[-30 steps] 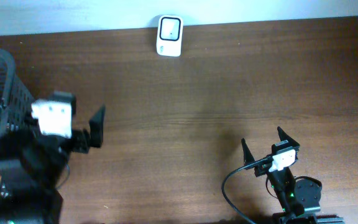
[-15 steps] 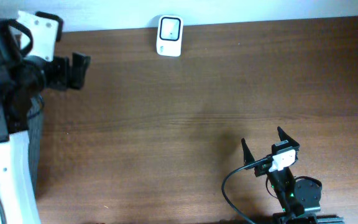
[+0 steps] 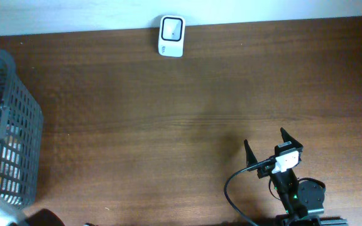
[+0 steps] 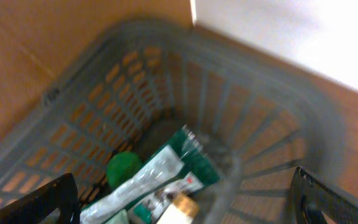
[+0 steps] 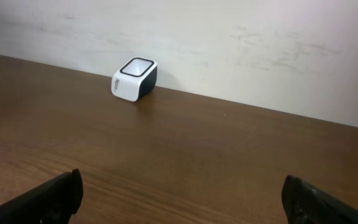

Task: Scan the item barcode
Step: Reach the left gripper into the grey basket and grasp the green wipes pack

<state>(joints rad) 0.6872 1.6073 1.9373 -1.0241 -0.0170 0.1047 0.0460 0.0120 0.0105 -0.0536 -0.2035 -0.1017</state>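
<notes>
1. Left gripper (image 4: 184, 190) hovers with jaws apart and empty over the basket (image 4: 253, 81), likely to pick the green-and-white packet (image 4: 166, 168) lying inside.
2. Right gripper (image 3: 266, 145), also spread and empty, idles facing the scanner (image 3: 171, 27).

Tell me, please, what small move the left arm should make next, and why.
Probably lower the left gripper straight into the grey basket toward the green-and-white packet. Its jaws stand open and empty above it, and no item is yet out for the white scanner at the far edge of the table.
</notes>
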